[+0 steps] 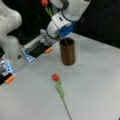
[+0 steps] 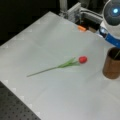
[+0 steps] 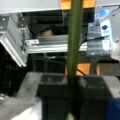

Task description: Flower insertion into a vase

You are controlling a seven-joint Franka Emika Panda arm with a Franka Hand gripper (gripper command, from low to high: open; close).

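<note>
Table point(image 1: 100, 82): white, bare apart from the task things. Vase point(image 1: 67, 51), brown cylinder, upright, toward the far edge. A second tulip point(image 1: 58, 85) lies flat in front of the vase, well apart from it. My gripper point(image 3: 70, 97), just above and behind the vase rim, is clamped on a green stem point(image 3: 73, 50); its red bloom point(image 1: 45, 3) is high above the vase, the stem's lower end at the mouth. Risk, as I judge it: the tilted stem could catch the rim and tip the vase.
</note>
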